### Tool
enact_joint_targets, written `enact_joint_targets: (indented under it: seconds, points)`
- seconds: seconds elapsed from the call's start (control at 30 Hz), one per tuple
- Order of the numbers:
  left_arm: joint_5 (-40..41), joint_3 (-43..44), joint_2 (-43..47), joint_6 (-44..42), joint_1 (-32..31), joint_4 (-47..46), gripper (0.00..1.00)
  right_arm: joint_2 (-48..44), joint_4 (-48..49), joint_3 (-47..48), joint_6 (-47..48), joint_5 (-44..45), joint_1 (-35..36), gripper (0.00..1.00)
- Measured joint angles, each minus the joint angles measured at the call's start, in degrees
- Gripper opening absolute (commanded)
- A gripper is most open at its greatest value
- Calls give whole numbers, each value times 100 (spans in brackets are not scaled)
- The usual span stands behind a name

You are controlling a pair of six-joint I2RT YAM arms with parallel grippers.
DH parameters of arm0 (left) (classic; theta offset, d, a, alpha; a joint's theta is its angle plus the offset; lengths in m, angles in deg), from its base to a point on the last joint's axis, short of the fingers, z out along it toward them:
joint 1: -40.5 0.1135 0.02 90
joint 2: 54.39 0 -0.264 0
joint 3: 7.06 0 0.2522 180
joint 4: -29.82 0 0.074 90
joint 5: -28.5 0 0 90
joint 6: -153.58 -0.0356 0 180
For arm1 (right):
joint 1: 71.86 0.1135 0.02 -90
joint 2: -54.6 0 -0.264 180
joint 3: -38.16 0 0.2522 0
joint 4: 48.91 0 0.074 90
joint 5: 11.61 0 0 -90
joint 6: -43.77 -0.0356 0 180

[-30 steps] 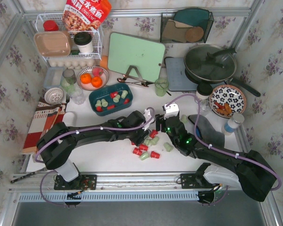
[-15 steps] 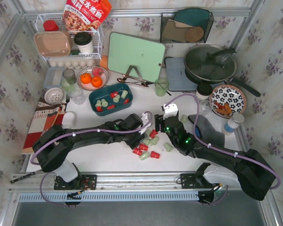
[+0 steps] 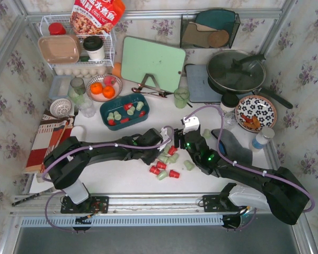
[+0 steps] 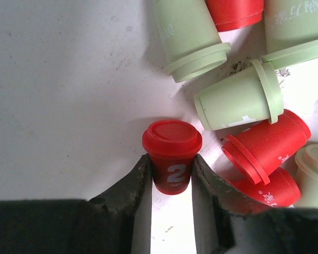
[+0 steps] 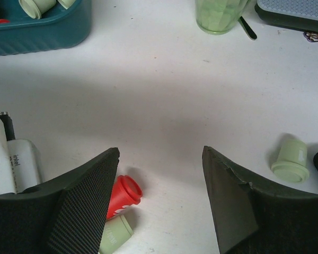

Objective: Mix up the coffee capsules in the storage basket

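Two arms, overhead view: my left arm [image 3: 111, 151] and right arm [image 3: 228, 166] both reach into one small patch of white worktop [image 3: 122, 177], their wrists just beside each other over a scatter of loose coffee capsules [image 3: 164, 165].
Basket, overhead view: the storage basket [image 3: 103, 113] is a dark teal tray up and to the left, well apart from the loose pile, with red and mint capsules lying inside it.
Risk, overhead view: I judge the wrists could knock together if either swings across, because they crowd the same spot.
Grip, left wrist view: my left gripper [image 4: 170, 172] is clamped on one red capsule [image 4: 171, 151], a finger [image 4: 131, 185] pressed on each side of its narrow end. I cannot tell whether it is off the worktop.
Capsule look, left wrist view: bright red tapered cup, wide lipped rim toward the camera, a white "2" on its side. Mint neighbours [image 4: 238, 100] and more red ones lie on their sides near it.
Risk, left wrist view: the smooth taper could let it squirt out of so low a pinch on the long carry. The finger on the pile's side may also nudge the neighbours into rolling.
Grip, right wrist view: my right gripper [image 5: 159, 159] is spread wide with nothing between its fingers.
Surroundings, right wrist view: a basket corner shows at top left, a green tumbler [image 5: 220, 13] at the top, and a mint capsule [image 5: 290, 159] near the right finger.
Risk, right wrist view: lowering here could clip that capsule and send it away.
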Motion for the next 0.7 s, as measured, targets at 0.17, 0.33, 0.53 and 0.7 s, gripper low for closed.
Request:
enact_joint_targets:
  seconds: [0.17, 0.33, 0.53, 0.7]
  points:
    - [98, 4, 33, 46, 39, -33, 27, 0, -11, 0, -4, 0, 0, 72]
    - [229, -70, 455, 203, 271, -37, 27, 0, -11, 0, -15, 0, 0, 71]
    - [286, -52, 1027, 730, 1563, -28, 27, 2, -11, 2, -20, 0, 0, 72]
    - [787, 402, 1021, 1187, 2503, 153, 28, 52, -15, 28, -33, -2, 0, 72]
